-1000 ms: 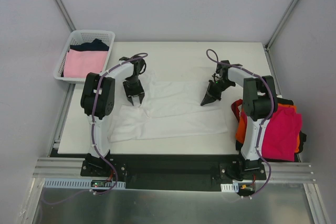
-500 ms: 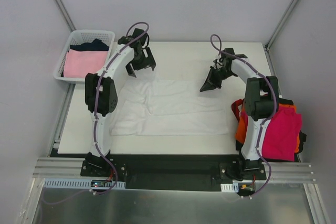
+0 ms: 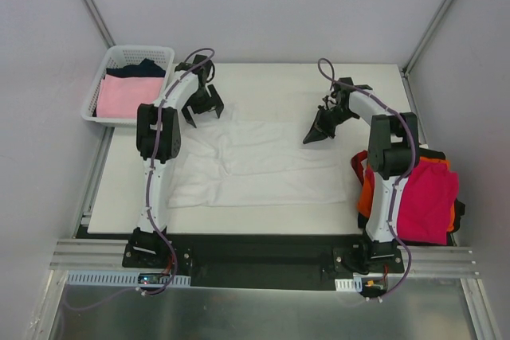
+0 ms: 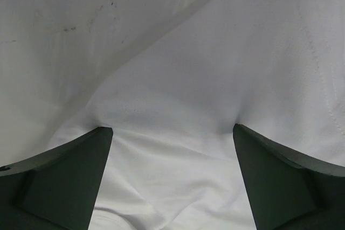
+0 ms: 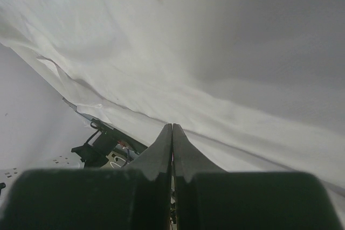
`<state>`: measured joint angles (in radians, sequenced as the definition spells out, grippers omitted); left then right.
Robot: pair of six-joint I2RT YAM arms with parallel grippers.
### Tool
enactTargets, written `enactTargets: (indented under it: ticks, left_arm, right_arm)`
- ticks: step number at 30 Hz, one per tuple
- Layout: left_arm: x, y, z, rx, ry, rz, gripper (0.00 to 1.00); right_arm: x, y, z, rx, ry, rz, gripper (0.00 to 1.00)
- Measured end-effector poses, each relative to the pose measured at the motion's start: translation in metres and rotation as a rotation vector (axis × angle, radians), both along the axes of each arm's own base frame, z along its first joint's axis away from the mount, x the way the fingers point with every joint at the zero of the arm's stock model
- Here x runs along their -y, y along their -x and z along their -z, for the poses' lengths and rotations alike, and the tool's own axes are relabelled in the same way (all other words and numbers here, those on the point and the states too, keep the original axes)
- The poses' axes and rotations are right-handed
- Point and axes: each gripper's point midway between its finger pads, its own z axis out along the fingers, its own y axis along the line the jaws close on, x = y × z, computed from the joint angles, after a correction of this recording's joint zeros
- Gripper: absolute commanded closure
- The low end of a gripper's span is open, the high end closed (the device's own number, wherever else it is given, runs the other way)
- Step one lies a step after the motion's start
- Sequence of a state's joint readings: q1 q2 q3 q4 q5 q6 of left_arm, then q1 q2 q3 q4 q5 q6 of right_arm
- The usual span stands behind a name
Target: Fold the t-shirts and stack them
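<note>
One white shirt spread flat, one gripper wide, one pinched shut

One white t-shirt [image 3: 263, 166] lies spread across the middle of the table [image 3: 279, 85], lightly rumpled, with a ridge of folds running through its left half. Its long edge runs left to right, and its near edge stops short of the table's front.

The left gripper [image 3: 204, 109] sits at the shirt's far left corner. In the left wrist view its fingers [image 4: 64, 181] are spread as wide as the frame. White cloth fills the gap between them and puckers a little at each tip. Nothing is clamped.

The right gripper [image 3: 307, 139] points down at the shirt's far right corner. In the right wrist view its fingers [image 5: 161, 154] are pressed tight together and no cloth shows between them. White fabric stretches away beyond the tips. Whether they touch it I cannot tell.

Off the table's far left corner stands a white lattice basket [image 3: 163, 55]. It holds a pale pink shirt [image 3: 123, 95] and, behind that, a navy shirt [image 3: 143, 68].

At the right edge, beside the right arm, a magenta-red shirt [image 3: 430, 201] lies on top of an orange shirt [image 3: 365, 197], and the pile hangs past the table's side.
</note>
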<state>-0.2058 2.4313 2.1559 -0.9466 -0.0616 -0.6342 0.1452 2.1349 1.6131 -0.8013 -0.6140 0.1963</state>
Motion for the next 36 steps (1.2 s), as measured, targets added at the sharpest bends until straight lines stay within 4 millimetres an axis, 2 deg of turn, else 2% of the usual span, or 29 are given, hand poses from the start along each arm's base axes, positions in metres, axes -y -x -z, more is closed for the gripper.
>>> enactTargets:
  ticks: [3,14,21,27,36]
  left_arm:
    - [-0.006,0.000,0.001,-0.005,-0.004,-0.007,0.03]
    - [-0.003,-0.006,-0.001,0.004,0.005,0.016,0.01]
    - [0.006,-0.026,-0.021,0.084,0.045,0.038,0.01]
    - [0.012,-0.031,-0.024,0.105,0.073,0.053,0.01]
    - [0.034,-0.052,-0.034,0.198,0.186,0.118,0.01]
  right_arm:
    - [0.000,0.000,0.001,-0.004,0.000,0.000,0.99]
    - [0.001,0.007,0.008,-0.028,0.004,-0.005,0.99]
    - [0.001,0.010,0.022,-0.069,0.007,-0.006,0.99]
    - [0.001,0.011,0.024,-0.074,0.008,-0.008,0.99]
    - [-0.004,0.015,0.025,-0.073,0.009,-0.029,0.99]
